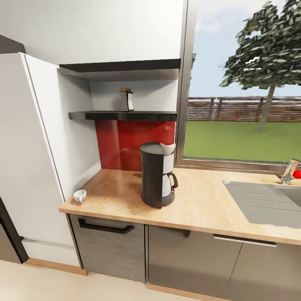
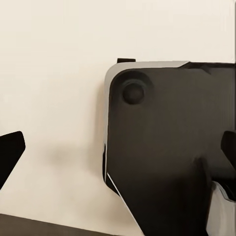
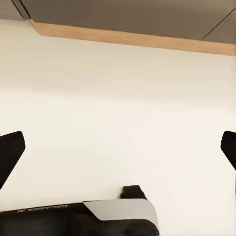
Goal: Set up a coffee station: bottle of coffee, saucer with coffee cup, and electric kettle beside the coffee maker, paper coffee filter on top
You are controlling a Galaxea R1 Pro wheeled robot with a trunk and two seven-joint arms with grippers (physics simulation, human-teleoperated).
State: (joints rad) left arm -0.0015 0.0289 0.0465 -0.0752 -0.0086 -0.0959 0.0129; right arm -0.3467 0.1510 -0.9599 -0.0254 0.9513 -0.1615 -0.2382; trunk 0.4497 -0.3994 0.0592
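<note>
**Grippers idle above floor as coffee corner waits on countertop**

Fingertips spread wide frame both wrist views: the left gripper (image 2: 118, 152) and the right gripper (image 3: 118, 152) each point down at the pale floor (image 3: 123, 98), their dark tips set far apart at the picture edges with nothing between them. Beneath the left gripper lies the robot's black base (image 2: 172, 157), rounded at the corner and edged in grey. Under the right gripper a strip of the same base (image 3: 98, 216) shows, with small white lettering on it, too faint and inverted to read. Beyond the right gripper, a wooden plinth (image 3: 132, 38) runs under grey cabinet fronts.

From the head camera, the scene above the floor appears. The coffee maker (image 1: 156, 173) stands upright on the light-wood countertop (image 1: 200, 205), roughly midway between the left end and the steel sink (image 1: 267, 200) at the right. The paper coffee filter (image 1: 168, 147) rests on its top, a white point lifted toward the right. The coffee cup (image 1: 80, 195) sits near the countertop's left front corner, well apart from the machine; it looks slightly tilted. On the kitchen shelf (image 1: 125, 116), against the white wall above a red backsplash (image 1: 133, 144), the bottle of coffee (image 1: 126, 99) stands upright with its tan lid on; any label on it is too small to read. A thicker black board (image 1: 121, 67) hangs above. Right of the shelf, a window (image 1: 246, 104) shows lawn, fence and a tree. A tap (image 1: 289, 170) stands at the far right.
</note>
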